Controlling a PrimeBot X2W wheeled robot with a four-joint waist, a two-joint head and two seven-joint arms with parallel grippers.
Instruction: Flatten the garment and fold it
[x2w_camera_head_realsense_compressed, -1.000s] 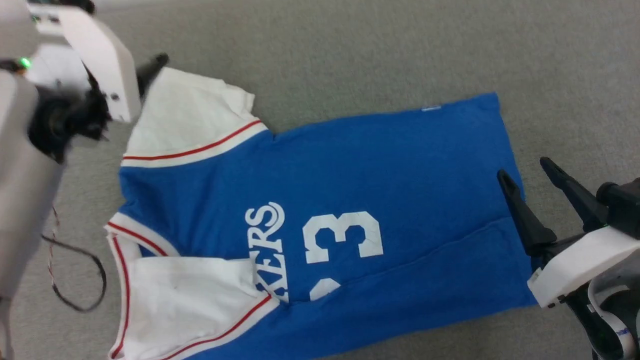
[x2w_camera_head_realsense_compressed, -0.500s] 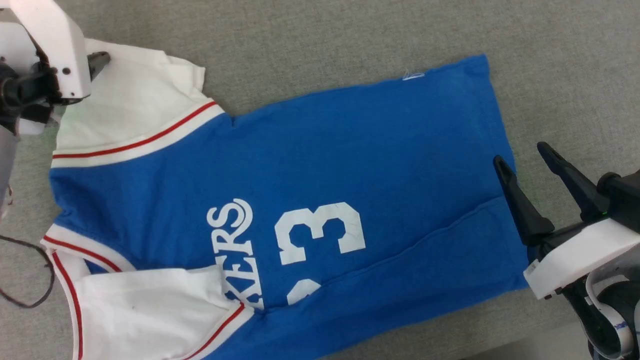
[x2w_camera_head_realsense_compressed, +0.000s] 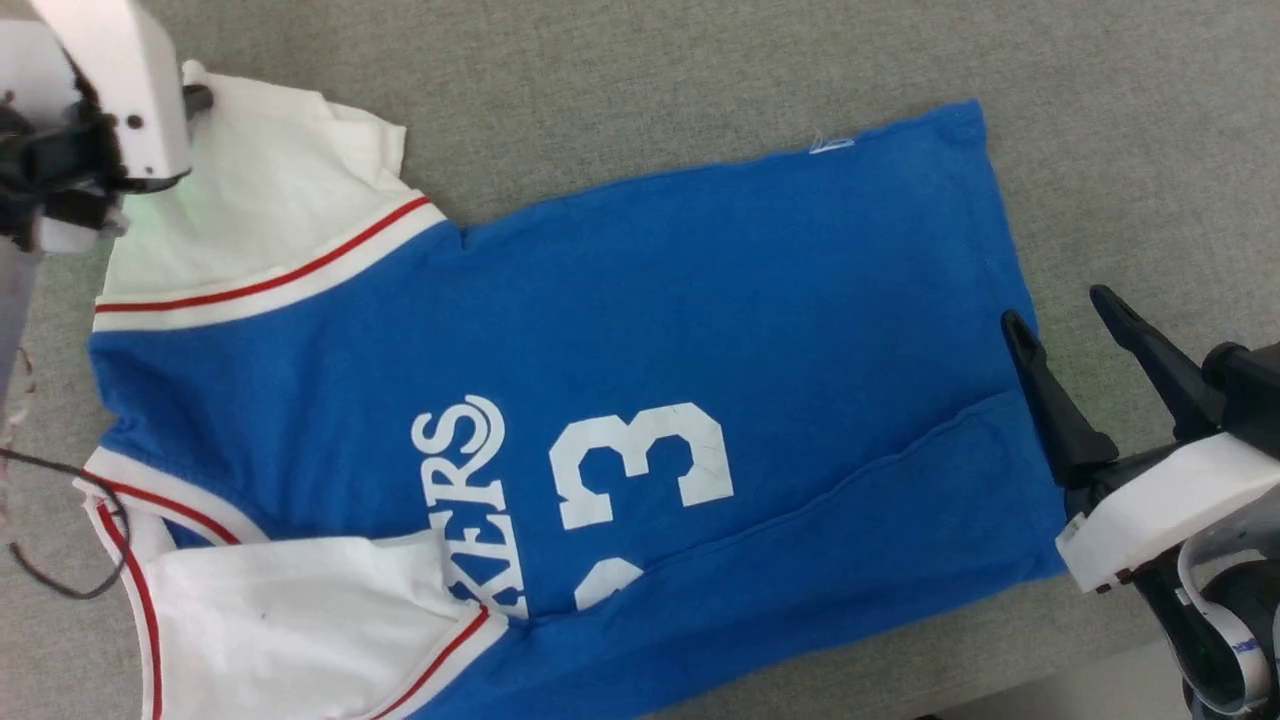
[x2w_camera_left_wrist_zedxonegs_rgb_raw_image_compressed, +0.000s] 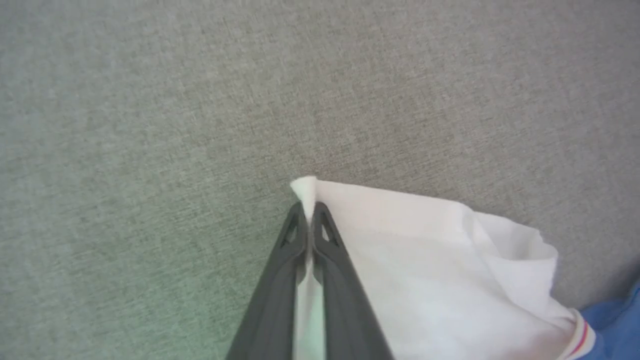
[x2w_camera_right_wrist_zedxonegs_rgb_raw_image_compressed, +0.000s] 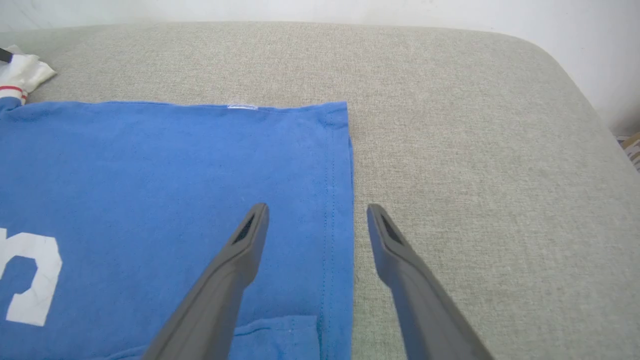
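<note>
White wrist housings (x2w_camera_head_realsense_compressed: 1160, 510), dark tapered jaws, looping cable (x2w_camera_head_realsense_compressed: 55, 594), perhaps red-flecked.

The garment (x2w_camera_head_realsense_compressed: 700, 300), a bright blue jersey with white sleeves, red stripe trim and white letters and number, lies spread print-up on the grey fabric worktop (x2w_camera_head_realsense_compressed: 700, 60), collar toward 9 o'clock, hem toward 3; its 6 o'clock side is folded inward, that sleeve covering part of the lettering; the 11 o'clock sleeve's corner is pinched by the left gripper (x2w_camera_left_wrist_zedxonegs_rgb_raw_image_compressed: 310, 210).
</note>
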